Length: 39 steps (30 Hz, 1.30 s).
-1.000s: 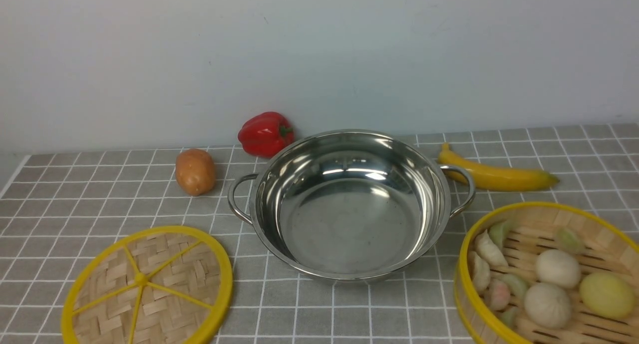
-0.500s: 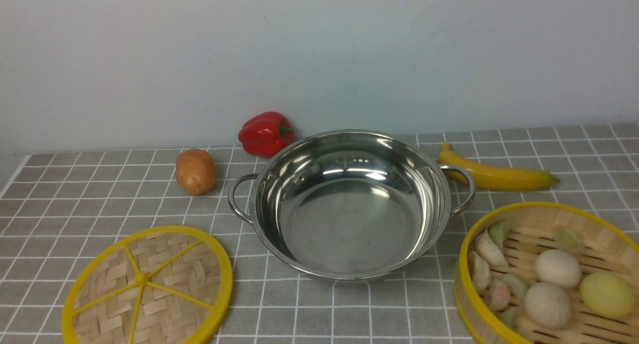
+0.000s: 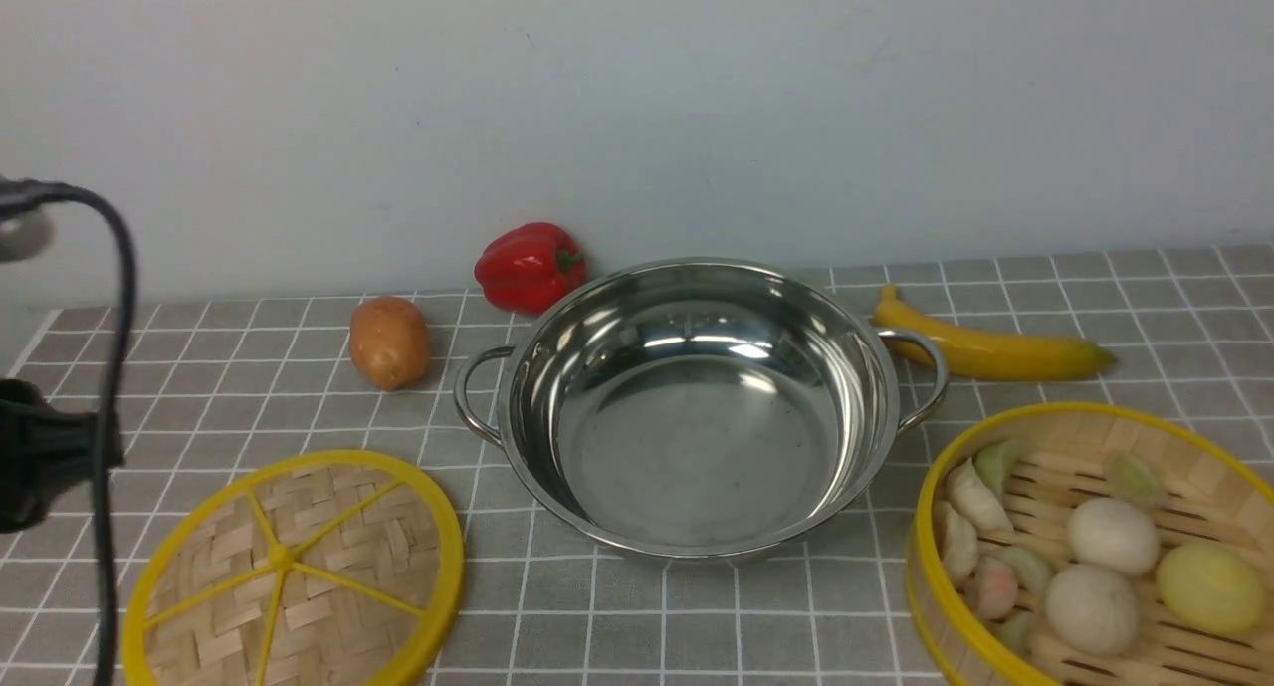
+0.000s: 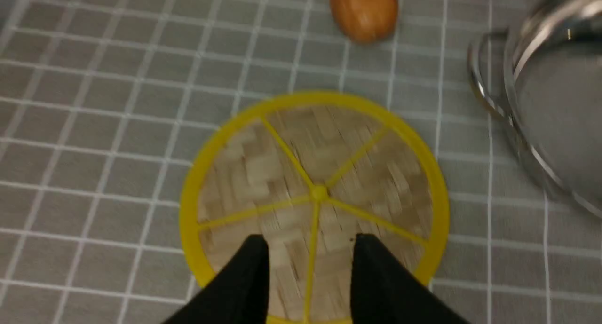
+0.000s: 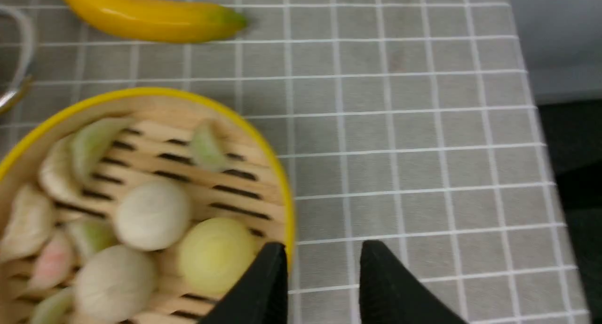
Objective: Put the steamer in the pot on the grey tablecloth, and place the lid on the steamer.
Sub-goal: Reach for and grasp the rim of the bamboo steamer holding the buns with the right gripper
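The shiny pot point(image 3: 697, 447) stands empty in the middle of the grey tablecloth point(image 3: 199, 387). To its left the flat woven lid point(image 3: 289, 567) lies on the cloth. My left gripper point(image 4: 310, 239) hovers open over the lid point(image 4: 310, 173), holding nothing; the pot's handle point(image 4: 484, 84) shows beside it. The steamer point(image 3: 1055, 409) sits at the front right, holding buns and dumplings. My right gripper point(image 5: 323, 246) is open above the steamer's rim point(image 5: 141, 92), one finger over the basket's edge and the other over the cloth point(image 5: 423, 126).
A red pepper point(image 3: 528, 266) and a potato point(image 3: 389, 342) lie behind the pot on the left, a banana point(image 3: 995, 349) on the right. Part of my left arm and its cable point(image 3: 109, 387) stand at the left edge. The cloth ends at the right point(image 5: 541, 126).
Part of my left arm with its cable has come into the front view at the left edge. The pot, lid and steamer have not moved.
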Available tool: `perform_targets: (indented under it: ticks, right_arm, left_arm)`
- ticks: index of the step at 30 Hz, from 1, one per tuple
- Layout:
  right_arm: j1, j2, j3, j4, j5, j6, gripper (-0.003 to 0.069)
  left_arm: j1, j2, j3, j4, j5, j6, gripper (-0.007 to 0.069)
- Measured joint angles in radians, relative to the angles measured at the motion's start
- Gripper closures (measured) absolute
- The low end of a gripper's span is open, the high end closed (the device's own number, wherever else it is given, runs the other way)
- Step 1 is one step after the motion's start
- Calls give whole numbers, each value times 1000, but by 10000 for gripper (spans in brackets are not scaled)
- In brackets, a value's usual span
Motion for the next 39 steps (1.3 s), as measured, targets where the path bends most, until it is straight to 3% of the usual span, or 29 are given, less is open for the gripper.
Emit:
perform_targets:
  ticks: [4, 7, 13, 16, 24, 29, 33, 39]
  right_arm:
    - [-154, 19, 0, 25, -34, -26, 416]
    - [-288, 58, 0, 164, -83, -85, 416]
    - [-323, 191, 0, 444, -72, -301, 416]
    - [-324, 281, 0, 523, -70, -355, 416]
    - [-311, 426, 0, 524, -48, -375, 416]
    - [-191, 448, 71, 439, -53, -397, 416]
    - [-138, 449, 147, 357, -112, -341, 416]
    - [-134, 449, 186, 282, -232, -254, 416]
  left_arm:
    - [0, 107, -3, -107, 53, 119, 382]
    - [0, 178, -3, -158, 63, 197, 382]
    - [0, 202, -4, -147, 23, 214, 382]
    - [0, 202, -5, -134, -3, 216, 382]
    - [0, 202, -5, -132, -50, 219, 382]
    - [0, 202, -5, -132, -80, 219, 382]
    - [0, 202, -5, -132, -87, 219, 382]
    - [0, 203, -5, -132, -88, 219, 382]
